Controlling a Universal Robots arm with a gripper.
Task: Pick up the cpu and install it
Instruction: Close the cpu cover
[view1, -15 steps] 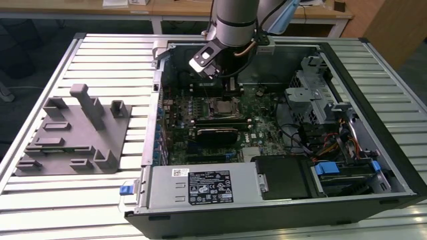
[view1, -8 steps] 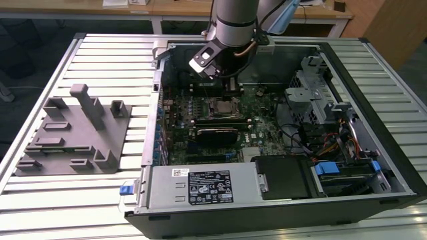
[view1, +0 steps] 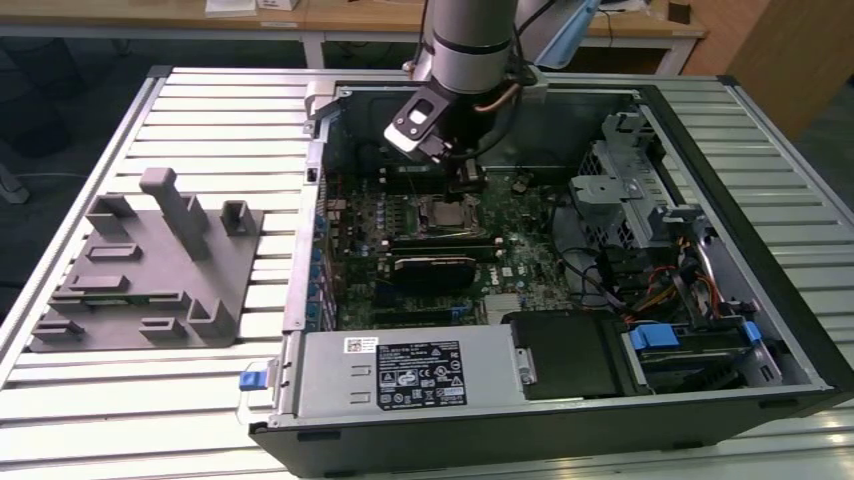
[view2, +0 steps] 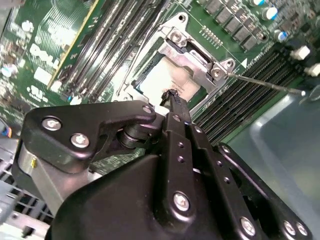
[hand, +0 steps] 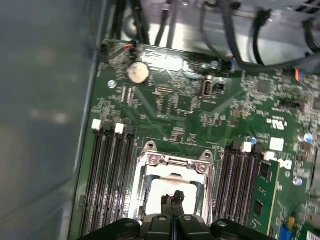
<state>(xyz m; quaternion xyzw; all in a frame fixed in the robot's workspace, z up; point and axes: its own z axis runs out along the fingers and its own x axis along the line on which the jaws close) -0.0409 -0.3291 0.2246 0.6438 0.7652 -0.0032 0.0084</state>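
Note:
The cpu (view2: 162, 76), a pale silver square, lies flat inside the metal-framed motherboard socket (view2: 192, 52); it also shows in the first wrist view as the cpu (hand: 167, 188) within the socket frame (hand: 175, 162). My gripper (view2: 172, 94) hangs just above its edge, the two black fingers pressed together with nothing seen between them. The first wrist view shows the gripper (hand: 173, 199) tips over the chip's near side. In the exterior view the gripper (view1: 463, 170) hovers inside the open computer case above the socket (view1: 441, 212).
Memory slots (hand: 110, 170) flank the socket, one with a green module (hand: 262, 192). A thin metal lever (view2: 265, 85) juts out beside the socket. A grey fixture block (view1: 147, 270) stands on the slatted table at the exterior view's left. The power supply (view1: 400, 375) and drive cage (view1: 627, 190) crowd the case.

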